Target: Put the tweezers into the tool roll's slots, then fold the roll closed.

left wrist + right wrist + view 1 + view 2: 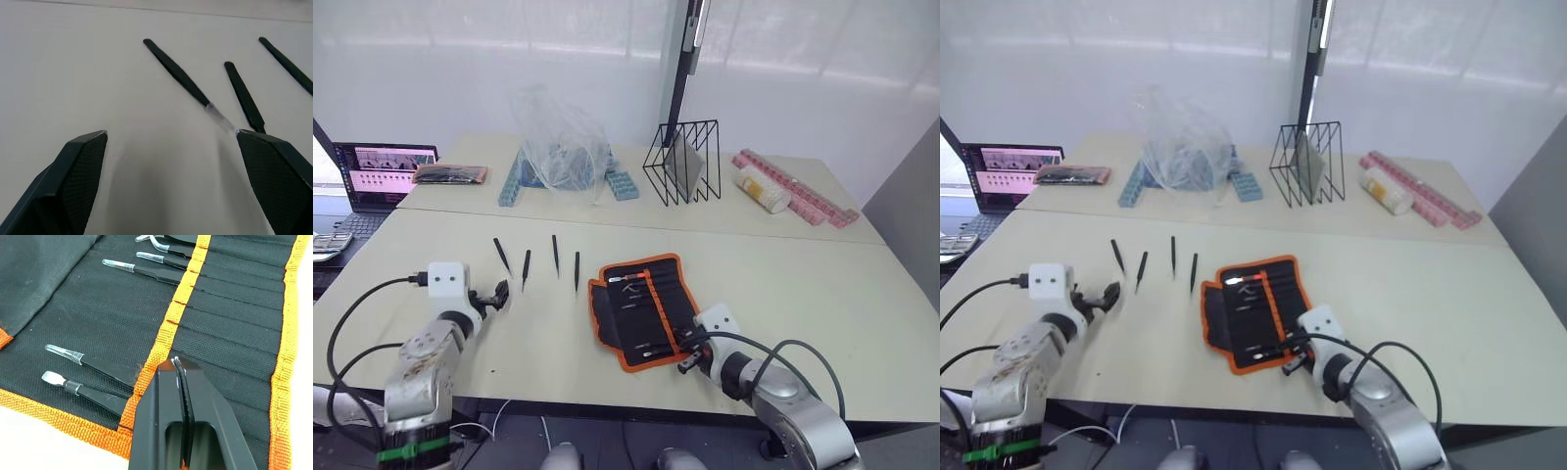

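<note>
Several slim black tweezers (526, 267) lie loose on the beige table, left of the tool roll (641, 308). The roll lies unfolded, black with orange binding. Its slots (234, 313) run in a row along an orange band, and some hold tools with clear-capped tips (63, 352). My left gripper (497, 294) is open just above the table, close in front of the loose tweezers (178, 73), with nothing between its fingers (83, 166). My right gripper (176, 362) is shut and its tip rests over the roll's near edge (688, 360), by the orange band.
A laptop (382, 171) and a flat black-orange packet (450, 174) sit at the far left. A clear plastic bag over blue blocks (558, 152), a black wire rack (683, 162), a white bottle (762, 189) and pink strips (803, 191) line the back table.
</note>
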`<state>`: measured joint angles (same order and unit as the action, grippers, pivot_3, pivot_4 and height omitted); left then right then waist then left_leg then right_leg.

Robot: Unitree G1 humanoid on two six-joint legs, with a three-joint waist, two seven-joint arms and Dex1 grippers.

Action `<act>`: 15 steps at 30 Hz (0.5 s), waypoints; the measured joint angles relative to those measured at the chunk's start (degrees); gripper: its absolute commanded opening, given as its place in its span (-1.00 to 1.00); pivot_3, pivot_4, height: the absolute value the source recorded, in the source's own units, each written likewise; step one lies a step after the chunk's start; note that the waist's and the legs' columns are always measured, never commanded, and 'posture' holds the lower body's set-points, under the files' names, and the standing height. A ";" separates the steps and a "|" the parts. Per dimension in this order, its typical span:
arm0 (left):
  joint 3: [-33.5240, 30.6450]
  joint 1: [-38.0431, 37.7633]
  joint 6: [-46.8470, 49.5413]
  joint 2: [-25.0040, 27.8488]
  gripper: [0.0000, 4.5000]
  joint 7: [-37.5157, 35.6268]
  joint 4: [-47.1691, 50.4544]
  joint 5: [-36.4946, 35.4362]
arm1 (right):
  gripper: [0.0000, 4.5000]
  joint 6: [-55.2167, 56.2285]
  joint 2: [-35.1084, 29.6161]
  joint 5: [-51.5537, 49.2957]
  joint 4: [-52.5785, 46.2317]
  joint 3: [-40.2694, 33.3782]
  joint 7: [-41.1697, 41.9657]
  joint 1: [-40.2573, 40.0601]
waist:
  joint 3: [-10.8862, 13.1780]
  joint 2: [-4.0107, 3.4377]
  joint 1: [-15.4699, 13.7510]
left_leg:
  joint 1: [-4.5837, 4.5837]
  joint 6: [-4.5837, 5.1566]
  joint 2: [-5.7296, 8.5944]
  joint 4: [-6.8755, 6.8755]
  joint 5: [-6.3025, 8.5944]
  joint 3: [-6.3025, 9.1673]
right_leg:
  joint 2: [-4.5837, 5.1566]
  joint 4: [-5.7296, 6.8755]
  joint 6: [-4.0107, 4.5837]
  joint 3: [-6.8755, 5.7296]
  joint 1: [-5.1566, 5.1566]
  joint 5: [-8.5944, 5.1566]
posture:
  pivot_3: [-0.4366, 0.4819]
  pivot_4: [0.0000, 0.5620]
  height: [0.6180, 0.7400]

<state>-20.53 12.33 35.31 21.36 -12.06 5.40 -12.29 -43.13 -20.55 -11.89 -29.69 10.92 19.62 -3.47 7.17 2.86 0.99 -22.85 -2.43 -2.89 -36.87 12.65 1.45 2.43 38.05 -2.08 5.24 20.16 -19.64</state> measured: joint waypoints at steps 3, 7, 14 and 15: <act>1.89 5.18 -0.69 -0.06 0.99 0.75 -5.00 0.95 | -1.00 0.00 0.23 0.01 0.01 0.01 -0.41 0.02 | 0.01 0.01 -0.02 | -0.02 0.00 0.01 0.00 0.00 0.01 | 0.00 0.00 -0.01 -0.03 0.00 0.01 | -0.05 -0.47 0.42; 3.88 9.10 -2.24 -0.42 0.99 1.84 -9.62 1.87 | -1.00 0.00 0.69 0.00 -0.02 0.11 -0.71 0.02 | 0.01 0.01 0.14 | -0.02 0.00 0.02 0.00 0.00 0.02 | 0.00 0.00 -0.03 -0.03 0.00 0.01 | -0.05 -0.47 0.42; 4.62 12.46 -4.11 -0.84 0.99 4.76 -17.49 3.14 | -1.00 0.00 0.78 0.00 -0.11 0.09 -1.14 0.06 | 0.04 0.05 0.04 | -0.04 0.00 0.02 0.00 0.00 0.04 | 0.01 0.00 -0.04 -0.06 0.01 0.02 | -0.05 -0.47 0.42; 4.53 12.45 -4.17 -0.96 0.99 5.02 -17.70 3.12 | -1.00 0.00 0.79 0.00 -0.13 0.08 -1.17 0.06 | 0.04 0.05 0.03 | -0.05 0.00 0.02 0.00 0.00 0.04 | 0.01 0.00 -0.04 -0.07 0.01 0.02 | -0.05 -0.47 0.42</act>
<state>-16.00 24.78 31.14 20.39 -7.04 -12.29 -9.18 -43.14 -19.76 -11.90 -29.82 11.00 18.46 -3.41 7.21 2.92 1.02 -22.89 -2.43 -2.86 -36.87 12.65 1.48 2.44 38.05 -2.12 5.18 20.17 -19.62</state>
